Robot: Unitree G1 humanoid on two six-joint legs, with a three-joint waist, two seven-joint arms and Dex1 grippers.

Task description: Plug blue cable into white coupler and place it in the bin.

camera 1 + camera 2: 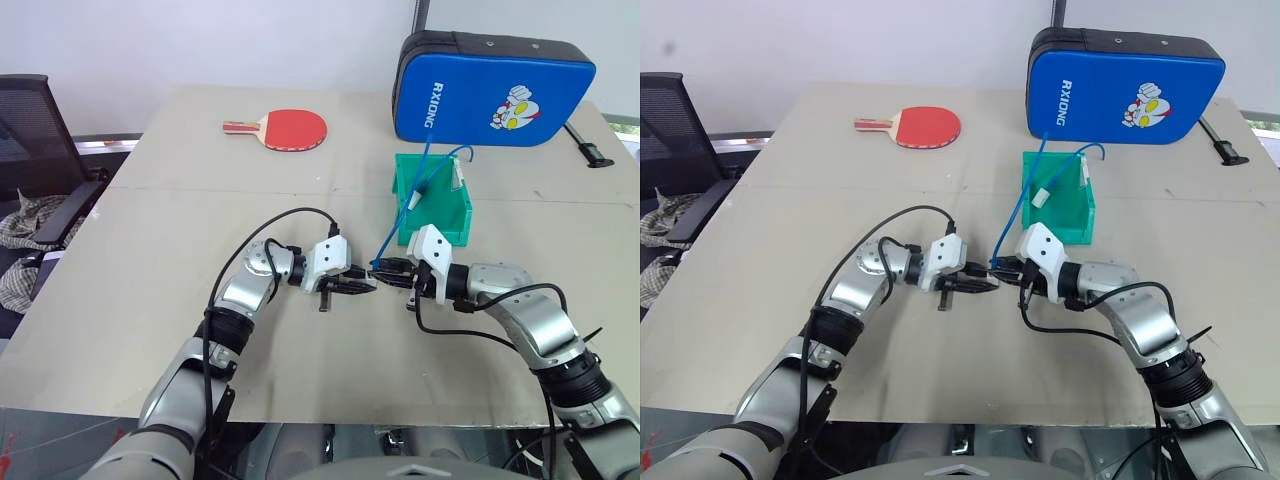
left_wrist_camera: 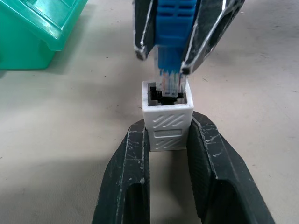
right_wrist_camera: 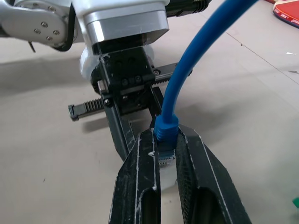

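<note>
While both arms meet low over the middle of the tabletop (image 1: pixel 150 300), the plug is just entering the socket, not yet seated, as I judge it.

Far left, off the work: an office chair (image 1: pixel 35 140) at the tabletop's edge. Further in, at the back, a red table-tennis paddle (image 1: pixel 285 128), well apart from everything in play.

My left claw (image 1: pixel 358 285) points right, toward the other arm. Its two black fingers (image 2: pixel 128 172) are closed only as far as the white coupler (image 2: pixel 167 123) allows, gripping its side walls, so the dark socket faces out toward the incoming plug. Holding it by the sides leaves the opening free.

My right claw (image 1: pixel 388 270) points left, straight at it. Its fingers are pinched nearly together on the blue boot of the blue cable (image 3: pixel 187 74), right behind the clear plug (image 2: pixel 169 81). Gripping so close to the end keeps the plug stiff and aimed. In the left wrist view the plug tip sits in the mouth of the socket, roughly in line.

From that grip the cord rises back and to the right, its loose end looping over the green bin (image 1: pixel 440 215), which stands just behind my right claw. Beyond the bin lies a blue padded case (image 1: pixel 495 88).
</note>
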